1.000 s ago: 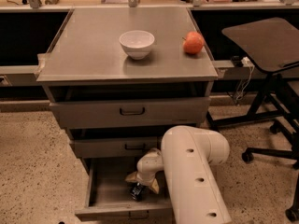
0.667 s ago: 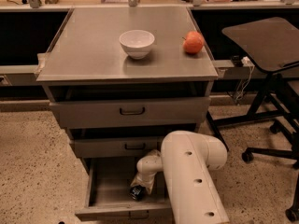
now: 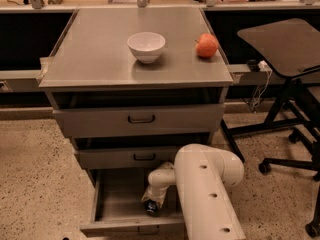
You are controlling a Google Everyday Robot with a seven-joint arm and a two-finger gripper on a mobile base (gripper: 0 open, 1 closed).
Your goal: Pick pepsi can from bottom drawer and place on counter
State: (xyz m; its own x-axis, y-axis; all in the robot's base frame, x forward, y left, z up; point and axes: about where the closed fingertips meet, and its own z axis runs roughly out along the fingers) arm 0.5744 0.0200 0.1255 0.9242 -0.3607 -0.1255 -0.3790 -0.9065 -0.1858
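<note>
Down in the bottom drawer [image 3: 117, 196], pincer [image 3: 152, 201] half-hides pepsi can [image 3: 150, 210].

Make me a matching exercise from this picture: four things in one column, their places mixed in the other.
Things: 1 bowl; 2 fruit; 3 can; 4 gripper.
Places: A by the counter's right edge; B on the bottom drawer's floor; C near the counter's middle; D low in the drawer, just above the can.
Pairs: 1-C, 2-A, 3-B, 4-D.
</note>
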